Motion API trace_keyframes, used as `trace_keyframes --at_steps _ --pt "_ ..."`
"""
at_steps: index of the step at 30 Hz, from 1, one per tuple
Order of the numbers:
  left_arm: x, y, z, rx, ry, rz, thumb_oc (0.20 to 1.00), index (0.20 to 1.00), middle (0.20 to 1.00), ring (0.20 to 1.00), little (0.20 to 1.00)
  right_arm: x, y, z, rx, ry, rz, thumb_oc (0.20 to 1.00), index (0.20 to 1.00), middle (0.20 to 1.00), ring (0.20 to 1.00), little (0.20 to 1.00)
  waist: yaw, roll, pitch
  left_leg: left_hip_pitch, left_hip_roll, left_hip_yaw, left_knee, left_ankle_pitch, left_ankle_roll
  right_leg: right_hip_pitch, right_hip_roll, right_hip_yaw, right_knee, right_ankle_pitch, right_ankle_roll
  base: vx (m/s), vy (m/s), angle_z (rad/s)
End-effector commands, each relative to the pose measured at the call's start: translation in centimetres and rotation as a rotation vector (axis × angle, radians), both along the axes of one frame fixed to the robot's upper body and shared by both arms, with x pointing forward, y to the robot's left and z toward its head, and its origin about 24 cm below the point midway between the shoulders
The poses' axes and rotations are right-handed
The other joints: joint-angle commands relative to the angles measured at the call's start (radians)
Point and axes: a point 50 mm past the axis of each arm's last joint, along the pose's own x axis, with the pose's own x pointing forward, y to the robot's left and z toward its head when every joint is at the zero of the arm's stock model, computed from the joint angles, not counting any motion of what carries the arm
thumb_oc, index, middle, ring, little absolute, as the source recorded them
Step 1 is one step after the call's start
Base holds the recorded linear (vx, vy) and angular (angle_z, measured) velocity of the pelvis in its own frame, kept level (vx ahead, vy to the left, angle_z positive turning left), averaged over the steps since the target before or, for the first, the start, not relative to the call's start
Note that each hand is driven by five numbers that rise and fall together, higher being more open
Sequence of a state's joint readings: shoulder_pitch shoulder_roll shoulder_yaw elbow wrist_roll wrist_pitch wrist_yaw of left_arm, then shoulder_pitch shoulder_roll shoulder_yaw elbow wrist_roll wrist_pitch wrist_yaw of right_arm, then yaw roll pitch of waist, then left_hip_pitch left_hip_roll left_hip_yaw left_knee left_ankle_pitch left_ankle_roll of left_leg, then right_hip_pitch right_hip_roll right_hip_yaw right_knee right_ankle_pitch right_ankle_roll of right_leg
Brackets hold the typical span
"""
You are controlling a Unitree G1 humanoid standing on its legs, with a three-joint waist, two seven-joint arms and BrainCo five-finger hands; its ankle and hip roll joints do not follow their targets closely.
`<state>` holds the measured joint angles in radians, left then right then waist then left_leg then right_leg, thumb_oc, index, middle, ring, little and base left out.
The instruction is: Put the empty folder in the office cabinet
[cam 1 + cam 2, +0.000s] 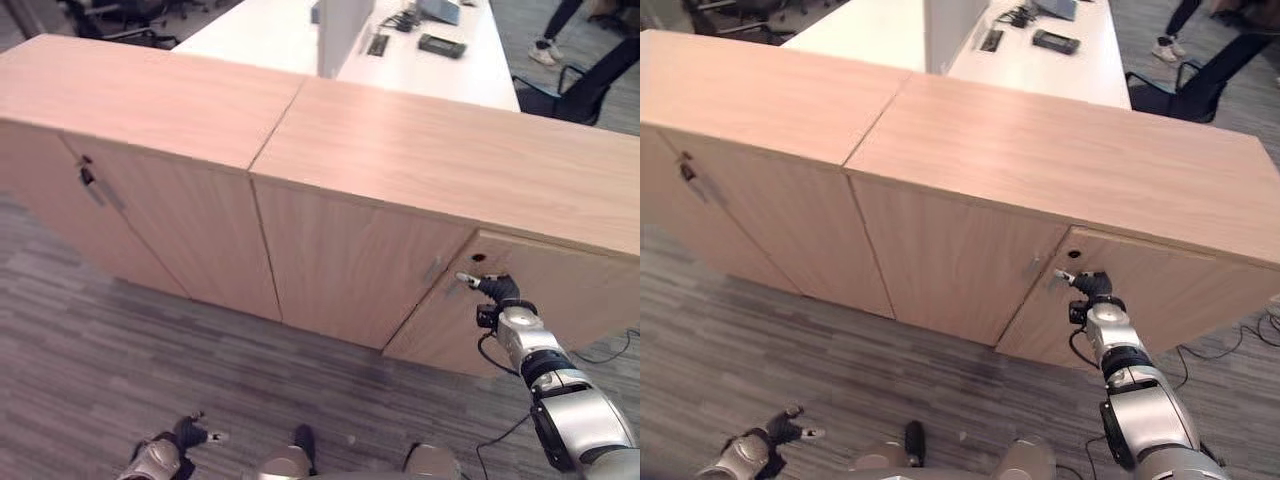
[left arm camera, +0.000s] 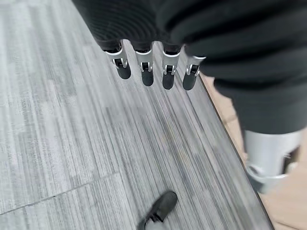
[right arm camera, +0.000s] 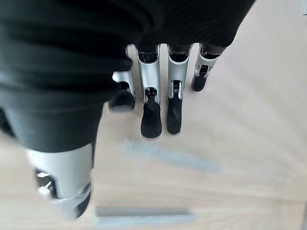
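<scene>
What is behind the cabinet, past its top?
Behind the wooden cabinet stands a white desk with a divider panel and dark devices; an office chair stands by a person's legs. The desk's underside is hidden.

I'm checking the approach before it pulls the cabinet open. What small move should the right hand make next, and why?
Probably ease the right hand forward and curl its fingers behind the handle. Its fingers are straight, close to the cabinet door, whose top edge stands slightly ajar, and nothing is gripped yet. The left hand hangs open over the floor.
</scene>
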<state>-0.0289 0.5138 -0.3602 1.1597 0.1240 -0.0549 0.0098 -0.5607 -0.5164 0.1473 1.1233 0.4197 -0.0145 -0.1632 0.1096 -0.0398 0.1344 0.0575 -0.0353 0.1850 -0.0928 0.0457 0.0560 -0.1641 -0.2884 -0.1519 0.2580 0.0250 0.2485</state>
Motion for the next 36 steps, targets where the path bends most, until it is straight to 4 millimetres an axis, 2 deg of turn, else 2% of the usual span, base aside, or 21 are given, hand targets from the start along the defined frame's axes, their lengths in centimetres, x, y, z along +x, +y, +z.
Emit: trace_keyframes --at_steps 1,3,5,8,10,16,21,24,25,26,28,31,32,33,36 --pt "0.4 -1.4 -0.6 -0.042 -0.008 -0.006 1.0 1.0 1.0 1.0 1.0 2.8 -2.9 7.3 -0.063 -0.256 -0.051 1.0 1.0 1.0 1.0 1.0 0.01 0.022 -0.016 0.006 0.116 -0.099 0.026 -0.051 -0.124 0.205 0.106 -0.03 -0.171 -0.088 -0.058 0.1 -0.106 0.76" --pt "-0.2 -1.5 -0.9 -0.053 -0.01 0.052 1.0 1.0 1.0 1.0 1.0 2.1 -4.4 7.4 -0.069 -0.241 -0.105 1.0 1.0 1.0 1.0 1.0 0.013 0.02 -0.037 0.009 0.117 -0.124 0.02 -0.046 -0.135 0.229 0.112 -0.052 -0.204 -0.076 -0.068 0.1 -0.126 0.48" --pt "-0.7 -2.2 -1.3 -0.073 0.003 0.066 1.0 1.0 1.0 1.0 1.0 1.5 -5.2 7.3 -0.096 -0.211 -0.117 1.0 1.0 1.0 1.0 1.0 0.01 0.021 -0.048 0.014 0.118 -0.144 0.017 -0.046 -0.141 0.267 0.118 -0.084 -0.242 -0.075 -0.074 0.08 -0.086 0.2" --pt "-1.1 -2.6 -1.6 -0.082 0.015 0.062 1.0 1.0 1.0 1.0 1.0 1.3 -5.6 7.3 -0.105 -0.196 -0.125 1.0 1.0 1.0 1.0 1.0 0.008 0.022 -0.05 0.018 0.12 -0.155 0.016 -0.045 -0.144 0.284 0.122 -0.094 -0.259 -0.074 -0.079 0.03 -0.046 0.29" --pt "-2.2 -3.8 -2.3 -0.102 0.063 0.028 1.0 1.0 1.0 1.0 1.0 0.5 -6.7 7.0 -0.112 -0.16 -0.174 1.0 1.0 1.0 1.0 1.0 0.008 0.026 -0.058 0.02 0.126 -0.173 0.013 -0.04 -0.157 0.313 0.132 -0.126 -0.292 -0.075 -0.087 0.01 -0.086 0.28" --pt "-2.6 -4.2 -2.6 -0.104 0.084 0.026 1.0 1.0 1.0 1.0 1.0 -0.1 -7.2 6.5 -0.117 -0.135 -0.198 1.0 1.0 1.0 1.0 1.0 0.003 0.033 -0.063 0.021 0.131 -0.189 0.011 -0.033 -0.167 0.332 0.142 -0.148 -0.312 -0.08 -0.098 -0.01 -0.036 0.11" --pt "-2.5 -4.3 -2.6 -0.108 0.071 0.054 1.0 1.0 1.0 1.0 1.0 -0.3 -6.3 5.3 -0.105 -0.136 -0.164 1.0 1.0 1.0 1.0 1.0 -0.011 0.039 -0.063 0.017 0.133 -0.189 0.009 -0.03 -0.169 0.334 0.143 -0.152 -0.326 -0.074 -0.101 -0.01 -0.006 0.01" --pt "-2.8 -4.4 -2.7 -0.121 0.054 0.106 1.0 1.0 1.0 1.0 1.0 -1.5 -4.5 2.9 -0.121 -0.143 -0.102 1.0 1.0 1.0 1.0 1.0 -0.026 0.05 -0.063 0.017 0.133 -0.181 0.006 -0.029 -0.169 0.329 0.14 -0.145 -0.336 -0.069 -0.099 0.0 0.0 0.0" --pt "-3.3 -4.3 -2.7 -0.124 0.052 0.135 1.0 1.0 1.0 1.0 1.0 -3.6 -3.6 0.4 -0.124 -0.102 -0.076 1.0 1.0 1.0 1.0 1.0 -0.037 0.056 -0.062 0.017 0.133 -0.175 0.006 -0.031 -0.168 0.325 0.137 -0.138 -0.339 -0.067 -0.099 0.0 0.0 0.0" --pt "-3.2 -4.3 -2.8 -0.127 0.049 0.14 1.0 1.0 1.0 1.0 1.0 -4.7 -2.8 -1.1 -0.09 -0.074 -0.067 1.0 1.0 1.0 1.0 1.0 -0.044 0.06 -0.058 0.018 0.132 -0.172 0.006 -0.032 -0.167 0.322 0.137 -0.135 -0.339 -0.065 -0.099 -0.01 0.01 -0.04" --pt "-3.3 -4.4 -2.8 -0.129 0.048 0.143 1.0 1.0 1.0 1.0 1.0 -8.0 -1.1 -4.8 -0.06 0.045 -0.029 1.0 1.0 1.0 1.0 1.0 -0.059 0.064 -0.055 0.02 0.133 -0.164 0.006 -0.035 -0.166 0.32 0.136 -0.128 -0.338 -0.065 -0.1 0.0 0.004 -0.05" --pt "-3.7 -4.4 -2.9 -0.124 0.057 0.141 1.0 1.0 1.0 1.0 1.0 -13.1 0.6 -9.1 -0.015 0.231 -0.002 1.0 1.0 1.0 1.0 1.0 -0.081 0.069 -0.055 0.03 0.134 -0.154 0.006 -0.042 -0.165 0.318 0.134 -0.116 -0.338 -0.064 -0.1 0.0 -0.001 -0.02" --pt "-3.8 -4.4 -2.9 -0.123 0.059 0.141 1.0 1.0 1.0 1.0 1.0 -13.2 0.7 -9.1 -0.014 0.233 -0.002 1.0 1.0 1.0 1.0 1.0 -0.081 0.068 -0.056 0.03 0.134 -0.153 0.006 -0.043 -0.165 0.318 0.134 -0.116 -0.338 -0.065 -0.1 0.0 -0.007 -0.13" --pt "-3.7 -4.5 -2.9 -0.123 0.056 0.135 1.0 1.0 1.0 1.0 1.0 -14.9 1.3 -10.5 0.018 0.297 -0.012 1.0 1.0 1.0 1.0 1.0 -0.089 0.07 -0.054 0.031 0.135 -0.15 0.006 -0.043 -0.165 0.316 0.135 -0.112 -0.338 -0.063 -0.1 -0.01 -0.003 -0.2" --pt "-3.6 -4.1 -2.7 -0.119 0.044 0.139 1.0 1.0 1.0 1.0 1.0 -17.9 2.7 -12.9 0.049 0.455 0.015 1.0 1.0 1.0 1.0 1.0 -0.105 0.073 -0.047 0.035 0.137 -0.134 0.006 -0.044 -0.164 0.305 0.133 -0.095 -0.339 -0.057 -0.098 -0.04 -0.01 -0.22"
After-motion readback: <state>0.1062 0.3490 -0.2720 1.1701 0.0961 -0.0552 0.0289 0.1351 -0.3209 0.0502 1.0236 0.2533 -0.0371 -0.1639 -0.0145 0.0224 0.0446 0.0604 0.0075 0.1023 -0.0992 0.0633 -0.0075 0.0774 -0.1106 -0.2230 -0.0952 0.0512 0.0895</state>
